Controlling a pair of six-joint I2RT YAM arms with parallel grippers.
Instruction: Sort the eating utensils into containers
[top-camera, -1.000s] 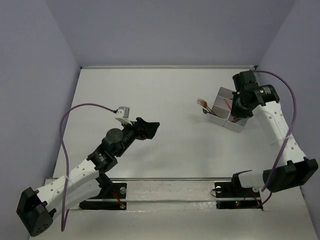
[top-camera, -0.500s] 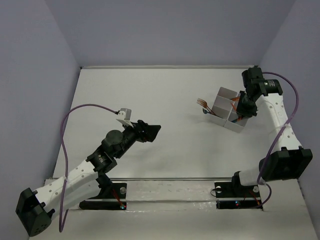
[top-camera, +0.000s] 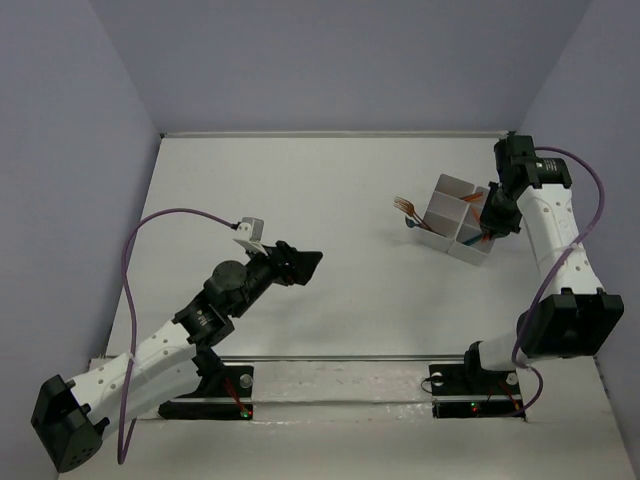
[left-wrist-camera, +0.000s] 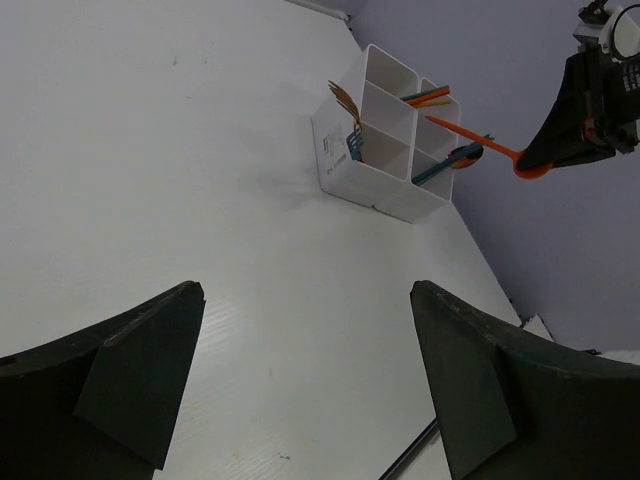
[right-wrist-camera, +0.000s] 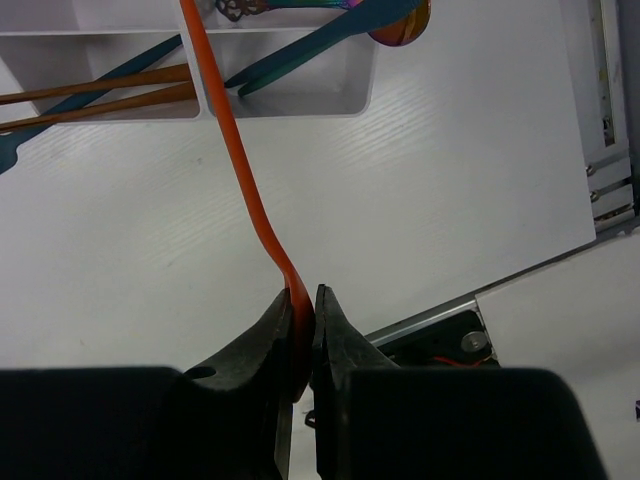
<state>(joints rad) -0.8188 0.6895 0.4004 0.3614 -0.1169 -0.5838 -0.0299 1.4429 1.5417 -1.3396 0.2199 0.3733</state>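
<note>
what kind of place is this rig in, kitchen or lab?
Looks like a lab test cell, not a kitchen: plain white table, blank lavender walls on three sides, arms bolted to a rail at its near edge.

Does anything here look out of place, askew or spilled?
Nothing looks spilled or broken. The brown forks lean far out over the rim of the tray, and the orange utensil slants toward the tray, pinched at one end by the right gripper, not yet dropped in.

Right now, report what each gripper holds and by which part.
Right gripper pinches a thin orange plastic utensil by one end; its other end reaches over the white divided plastic tray. Left gripper: open, empty.
</note>
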